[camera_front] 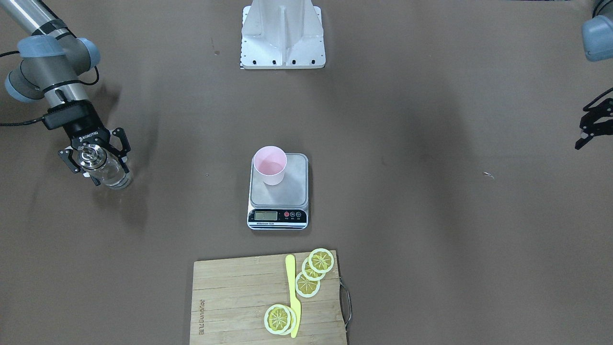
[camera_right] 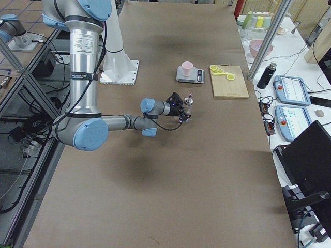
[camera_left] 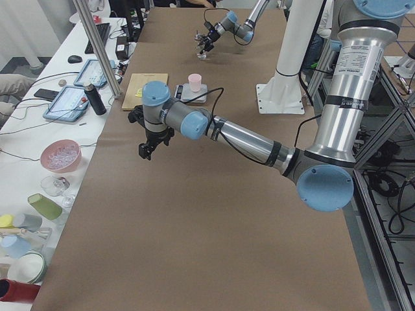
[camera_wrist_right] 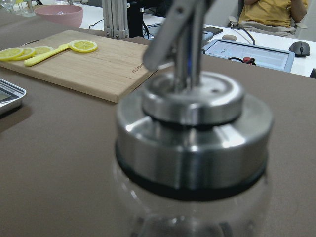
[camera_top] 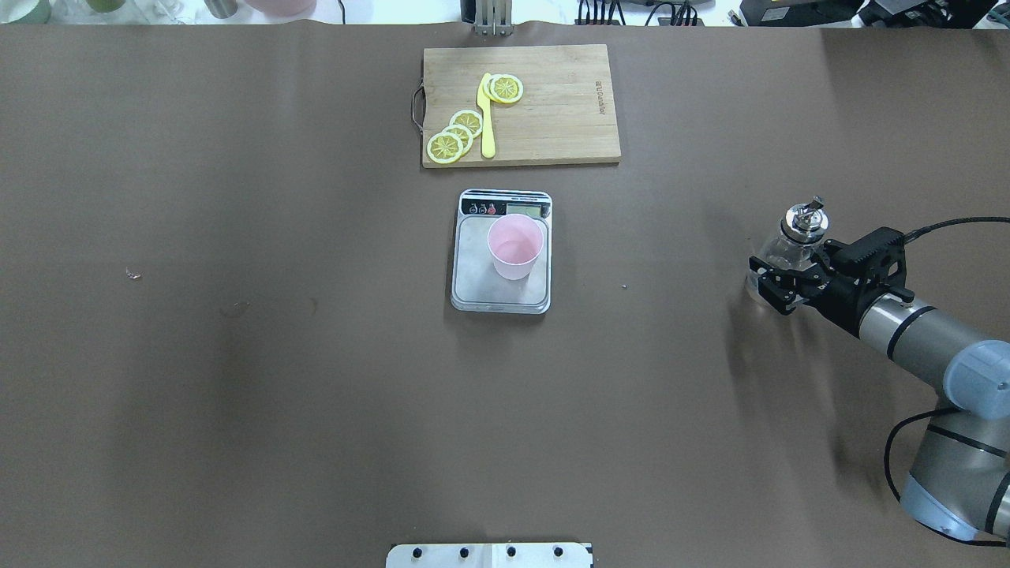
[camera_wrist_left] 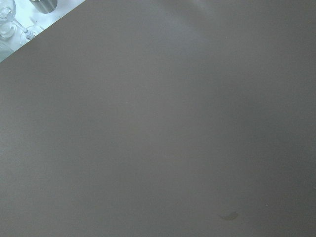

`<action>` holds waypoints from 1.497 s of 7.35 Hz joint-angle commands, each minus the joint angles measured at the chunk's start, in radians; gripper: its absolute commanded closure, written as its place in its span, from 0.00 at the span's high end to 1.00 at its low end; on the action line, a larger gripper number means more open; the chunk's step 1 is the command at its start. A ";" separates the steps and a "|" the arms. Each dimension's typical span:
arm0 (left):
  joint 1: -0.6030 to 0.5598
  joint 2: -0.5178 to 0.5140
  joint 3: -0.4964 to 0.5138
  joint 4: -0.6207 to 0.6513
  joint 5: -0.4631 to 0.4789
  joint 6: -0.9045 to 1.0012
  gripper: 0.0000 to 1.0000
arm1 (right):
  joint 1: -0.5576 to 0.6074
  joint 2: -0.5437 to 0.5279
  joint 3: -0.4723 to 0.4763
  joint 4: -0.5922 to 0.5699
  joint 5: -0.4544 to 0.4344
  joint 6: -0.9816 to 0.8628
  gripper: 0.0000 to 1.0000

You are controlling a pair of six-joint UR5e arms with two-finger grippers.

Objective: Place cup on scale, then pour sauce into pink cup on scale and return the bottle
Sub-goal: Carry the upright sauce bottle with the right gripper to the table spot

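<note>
The pale pink cup (camera_front: 270,165) stands upright on the grey platform of the scale (camera_front: 292,189) at mid table, toward the platform's corner away from the display. It also shows in the overhead view (camera_top: 515,247). The clear glass bottle (camera_front: 111,172) with its metal pour spout (camera_top: 806,217) stands upright at the table's right side. My right gripper (camera_front: 101,168) is around the bottle's body, fingers against the glass. The right wrist view is filled by the bottle's cap (camera_wrist_right: 193,133). My left gripper (camera_front: 586,136) is far off at the left edge, open and empty.
A wooden cutting board (camera_top: 552,102) with lemon slices (camera_top: 457,134) and a yellow knife (camera_top: 486,114) lies beyond the scale. The robot's white base plate (camera_front: 282,36) is at the near edge. Tablets, bowls and cups sit on the operators' bench (camera_left: 61,155).
</note>
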 commanded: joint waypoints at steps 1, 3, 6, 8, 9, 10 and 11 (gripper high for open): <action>0.000 -0.001 0.000 0.000 0.000 0.000 0.97 | -0.001 0.000 0.001 0.000 0.000 -0.001 0.73; 0.000 -0.001 0.001 0.002 0.000 0.000 0.97 | 0.001 -0.001 0.015 0.002 0.005 0.001 0.93; -0.003 -0.001 0.000 0.002 0.000 0.000 0.97 | 0.007 -0.016 0.033 0.002 0.032 0.004 0.99; -0.008 -0.001 0.000 0.003 0.000 0.000 0.97 | 0.015 -0.062 0.030 0.058 0.054 0.004 0.99; -0.009 -0.001 0.000 0.003 0.000 0.000 0.97 | 0.024 -0.069 0.030 0.063 0.066 0.006 0.99; -0.009 -0.001 -0.002 0.003 0.000 0.000 0.97 | 0.024 -0.070 0.030 0.063 0.066 0.009 0.99; -0.009 -0.001 -0.003 0.003 0.000 0.000 0.97 | 0.024 -0.081 0.034 0.063 0.062 0.015 0.99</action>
